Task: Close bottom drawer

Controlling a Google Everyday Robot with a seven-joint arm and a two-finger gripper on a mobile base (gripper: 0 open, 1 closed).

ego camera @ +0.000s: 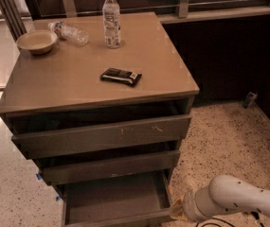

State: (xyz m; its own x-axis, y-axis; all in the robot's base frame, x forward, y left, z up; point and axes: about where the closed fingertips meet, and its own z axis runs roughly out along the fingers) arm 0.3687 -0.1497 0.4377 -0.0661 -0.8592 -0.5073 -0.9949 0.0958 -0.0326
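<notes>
The bottom drawer (115, 198) is the lowest of three dark grey-brown drawers and stands pulled far out, its shallow tray bare inside. Its slim front panel (120, 220) runs along the lower edge of the view. My white arm (238, 200) reaches in from the lower right. My gripper (176, 210) is low at the drawer's right front corner, by the end of the front panel, and mostly hidden there. The middle drawer (111, 167) and the tall top drawer (103, 136) above it each stick out a little.
On the cabinet top (68, 84) are a dark snack bar (121, 76), an upright water bottle (111, 19), a bottle lying on its side (70, 32) and a tan bowl (37, 41). Speckled floor (220, 145) lies to the right, with a dark wall behind.
</notes>
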